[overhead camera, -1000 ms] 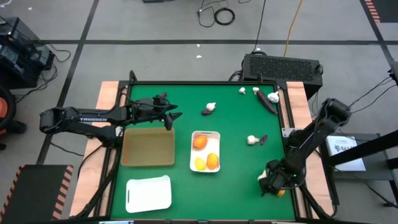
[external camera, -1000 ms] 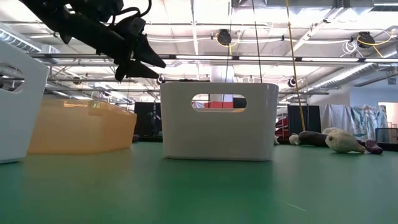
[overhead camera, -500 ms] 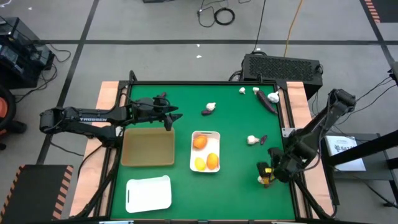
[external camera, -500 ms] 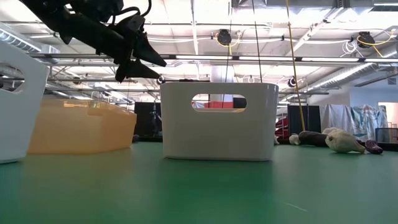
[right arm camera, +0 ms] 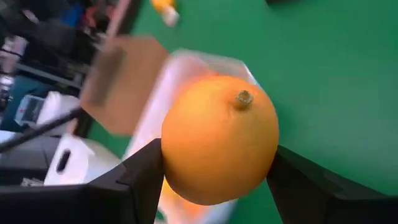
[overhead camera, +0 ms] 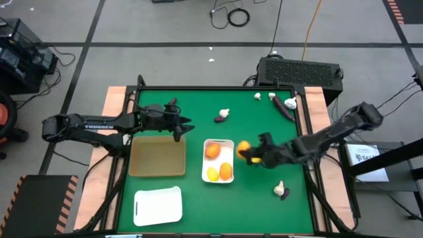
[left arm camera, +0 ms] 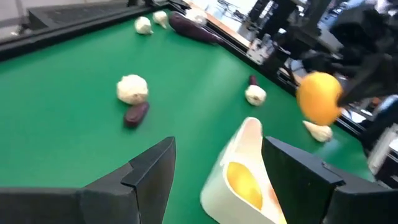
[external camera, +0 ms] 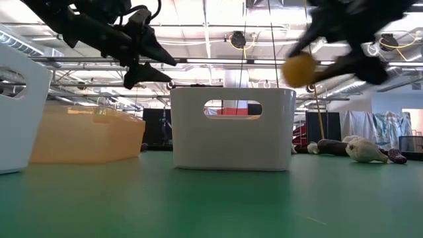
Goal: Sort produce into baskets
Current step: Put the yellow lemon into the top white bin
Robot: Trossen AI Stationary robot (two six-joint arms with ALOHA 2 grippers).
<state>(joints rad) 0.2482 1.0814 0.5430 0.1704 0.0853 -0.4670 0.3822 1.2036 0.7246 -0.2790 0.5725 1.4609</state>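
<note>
An orange fruit (overhead camera: 242,149) hangs above the green table, just right of the middle white basket (overhead camera: 206,158), which holds three orange and yellow fruits. My right gripper (overhead camera: 248,153) is shut on the fruit, which also shows in the low view (external camera: 299,69). My left gripper (overhead camera: 183,125) stands open and empty above the far edge of the tan basket (overhead camera: 157,157). A second white basket (overhead camera: 157,205) sits at the near left. Garlic bulbs (overhead camera: 225,113) and a dark purple vegetable (overhead camera: 285,106) lie on the far part of the table. My right gripper pinches the orange fruit's two opposite sides (right arm camera: 171,146) between its two fingers (right arm camera: 134,180). The fruit's stem end (right arm camera: 242,98) faces toward the wrist. The fingers come from the table's right, slanting down. The fruit is lifted clear of the table.
A garlic bulb with a small purple piece (overhead camera: 281,191) lies at the near right. A small purple piece (overhead camera: 218,119) lies beside the far garlic. Two more bulbs (overhead camera: 271,96) lie by the far right corner. Bare cloth lies at the near middle.
My right gripper has risen from the near right corner with the orange fruit and swung toward the table's left, up to the right rim of the middle white basket, turning its wrist as it went. The fruit is now lifted clear.
</note>
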